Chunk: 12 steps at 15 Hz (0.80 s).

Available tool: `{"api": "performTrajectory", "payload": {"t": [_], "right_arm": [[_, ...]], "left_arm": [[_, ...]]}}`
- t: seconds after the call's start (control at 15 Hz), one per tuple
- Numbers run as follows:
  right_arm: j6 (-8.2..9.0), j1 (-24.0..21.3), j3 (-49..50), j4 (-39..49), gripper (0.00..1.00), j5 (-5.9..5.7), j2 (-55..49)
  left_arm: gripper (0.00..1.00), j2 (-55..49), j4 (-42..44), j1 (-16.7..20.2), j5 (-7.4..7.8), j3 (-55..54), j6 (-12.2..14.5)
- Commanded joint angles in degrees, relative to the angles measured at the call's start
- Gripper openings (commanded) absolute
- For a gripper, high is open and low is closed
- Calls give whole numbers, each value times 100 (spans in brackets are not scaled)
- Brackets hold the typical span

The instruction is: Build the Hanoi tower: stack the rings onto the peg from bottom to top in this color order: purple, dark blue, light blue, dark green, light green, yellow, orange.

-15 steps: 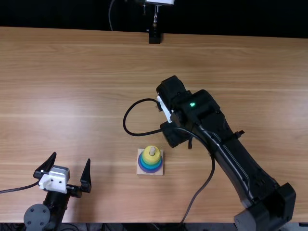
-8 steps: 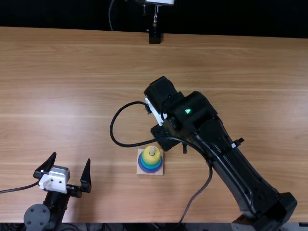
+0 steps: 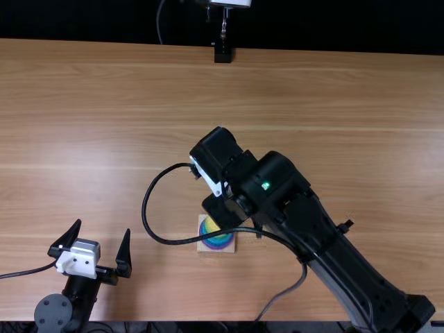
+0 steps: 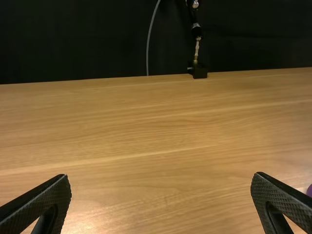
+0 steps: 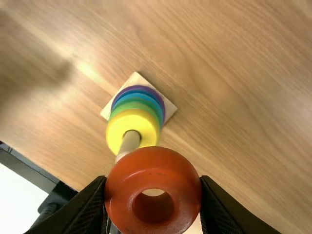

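In the top view the right gripper [image 3: 220,208] is over the ring tower, partly covering the yellow ring [image 3: 210,225] and wooden base [image 3: 208,246]. The right wrist view has the right gripper [image 5: 154,180] shut on the orange ring [image 5: 153,168], its hole beside the tip of the peg [image 5: 129,143]. Stacked on the peg, purple [image 5: 163,106] is lowest, then blue, green and, on top, yellow [image 5: 116,132]. The left gripper [image 3: 103,227] stands open at the near left; in the left wrist view the left gripper [image 4: 162,176] has nothing between its fingers.
The right arm [image 3: 340,257] stretches across the table [image 3: 104,125] from the near right, its black cable looping beside and over the tower. A black stand [image 3: 223,53] is at the far edge.
The right gripper has moved left and nearer the table's front edge, from beyond the tower to over it, and now hides part of the yellow ring. The left arm has stayed still.
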State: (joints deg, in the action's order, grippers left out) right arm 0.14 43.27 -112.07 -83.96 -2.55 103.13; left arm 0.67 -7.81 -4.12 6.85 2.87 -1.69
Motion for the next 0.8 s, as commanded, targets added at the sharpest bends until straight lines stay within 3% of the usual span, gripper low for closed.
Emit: {"api": "performTrajectory", "payload": {"t": [0.0, 0.73], "right_arm": [[28, 86, -140, -5, 0, 12, -153], [60, 182, 335, 5, 0, 12, -153]], "left_arm": [[100, -67, -83, -1, 116, -287, 32], [100, -67, -83, -1, 116, -287, 32]]}}
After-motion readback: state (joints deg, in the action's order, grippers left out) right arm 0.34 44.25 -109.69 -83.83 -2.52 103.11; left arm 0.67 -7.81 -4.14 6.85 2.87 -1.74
